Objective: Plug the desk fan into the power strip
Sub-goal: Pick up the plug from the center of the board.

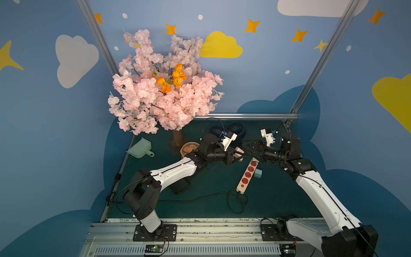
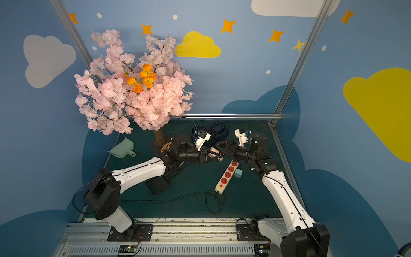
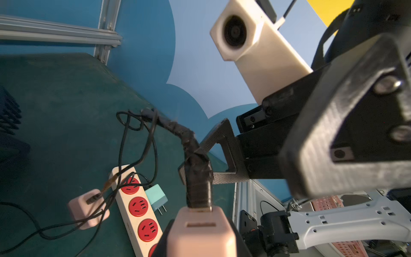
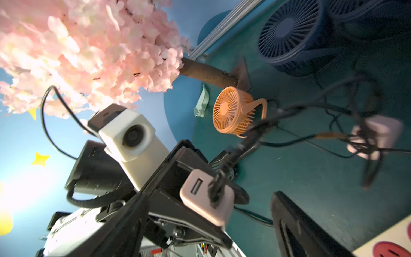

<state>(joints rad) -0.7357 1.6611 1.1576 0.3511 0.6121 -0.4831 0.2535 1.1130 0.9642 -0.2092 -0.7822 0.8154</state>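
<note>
- Power strip (image 1: 246, 175): long cream-beige plastic bar with four round red-orange sockets and a small orange button at the end nearer the robot base. It lies flat and slantwise on the dark green felt-like mat (image 1: 278, 195). A black cord (image 1: 235, 200) loops from the button end.
- Pink adapter (image 3: 200, 231): smooth rounded block with a tape-wrapped black cable (image 3: 195, 175) plugged into its face.
- Left gripper (image 1: 236, 156): black jaws pressed onto the sides of the pink adapter, holding it above the mat, just beyond the strip's far end and clear of the sockets.
- Right gripper (image 1: 244, 146): textured black fingers spread wide, facing the adapter and gripping nothing. It hangs over the strip's far end.
- Mint adapter (image 1: 258, 173): small squarish block just beside the strip.
</note>
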